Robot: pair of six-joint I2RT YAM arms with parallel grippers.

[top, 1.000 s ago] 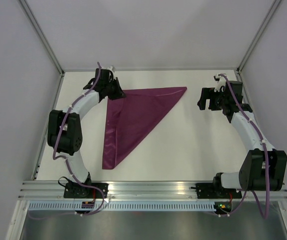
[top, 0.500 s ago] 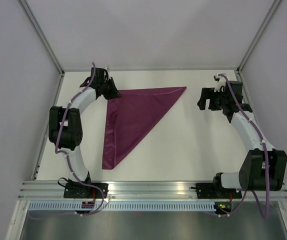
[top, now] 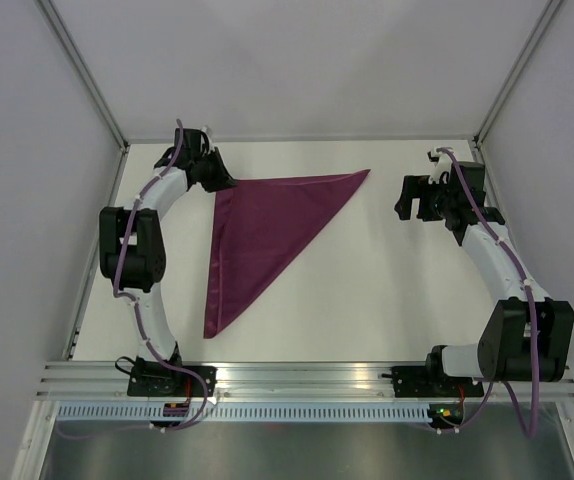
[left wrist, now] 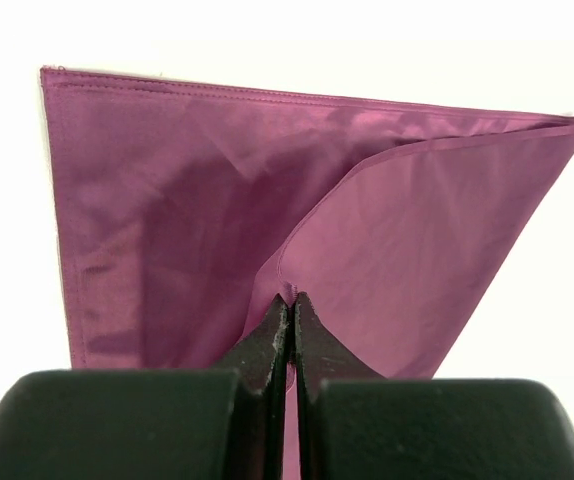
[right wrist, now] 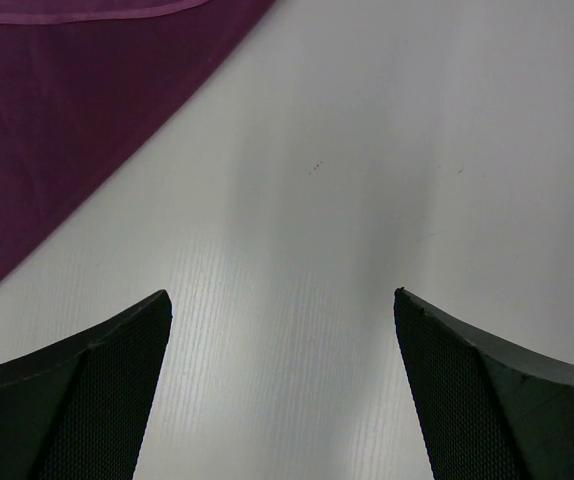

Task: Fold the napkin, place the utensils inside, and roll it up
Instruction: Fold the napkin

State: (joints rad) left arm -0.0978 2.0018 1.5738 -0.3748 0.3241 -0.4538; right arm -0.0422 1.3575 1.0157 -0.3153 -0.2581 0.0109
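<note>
The magenta-purple napkin [top: 267, 225] lies folded into a triangle on the white table, one point at the far right and one toward the near edge. My left gripper [top: 219, 180] is at its far left corner, shut on the cloth; in the left wrist view the closed fingertips [left wrist: 289, 300] pinch the corner of the napkin [left wrist: 217, 200]. My right gripper [top: 414, 200] hangs open and empty at the far right, apart from the cloth; its wrist view shows the napkin's edge [right wrist: 57, 110] at upper left. No utensils are in view.
White walls and aluminium frame posts enclose the table on three sides. A metal rail [top: 297, 375] with both arm bases runs along the near edge. The right arm [top: 497, 260] stretches along the right side.
My left gripper has moved toward the far left corner of the table, pulling the napkin's corner with it; the cloth has shifted slightly left. The right arm has not moved.
</note>
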